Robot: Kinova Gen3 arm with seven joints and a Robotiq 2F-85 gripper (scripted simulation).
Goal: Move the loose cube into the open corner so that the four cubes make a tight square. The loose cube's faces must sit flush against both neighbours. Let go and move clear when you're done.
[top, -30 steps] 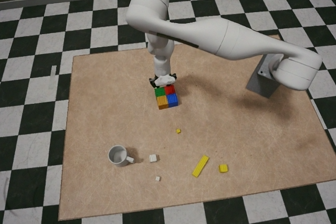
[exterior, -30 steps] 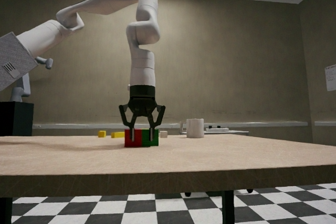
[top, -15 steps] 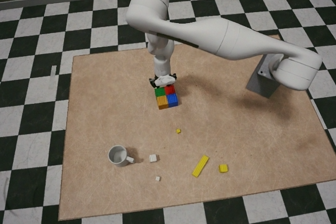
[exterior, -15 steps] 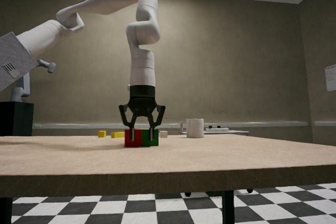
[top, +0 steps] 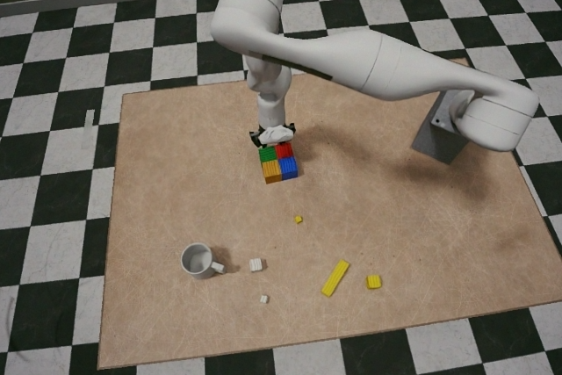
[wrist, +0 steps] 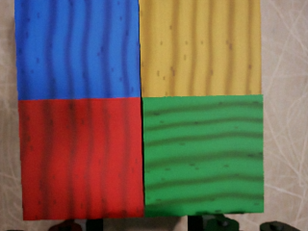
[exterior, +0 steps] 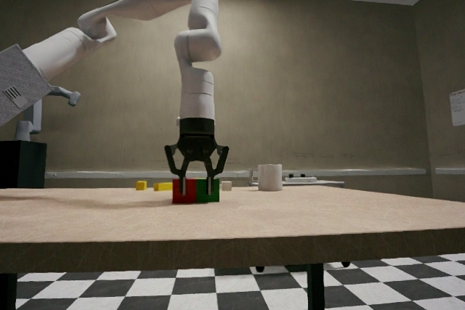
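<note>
Four cubes sit in a tight square on the table: green [top: 268, 153], red [top: 284, 150], orange [top: 271, 171] and blue [top: 288, 166]. In the wrist view the blue cube [wrist: 77, 48], orange cube [wrist: 199, 48], red cube [wrist: 82, 156] and green cube [wrist: 202, 154] meet with no visible gaps. My gripper [top: 272, 137] points straight down at the far side of the square, next to the red and green cubes. Its fingers [exterior: 195, 190] stand partly open beside those two cubes' outer faces, and there is nothing between them. Only the fingertips show at the wrist view's bottom edge.
A grey mug [top: 198, 260] stands at the front left. Two small white blocks [top: 255, 263] [top: 263, 299] lie near it. A yellow bar [top: 335, 277], a yellow cube [top: 373, 281] and a tiny yellow piece [top: 298, 219] lie at the front. The arm's grey base [top: 437, 127] is at the right.
</note>
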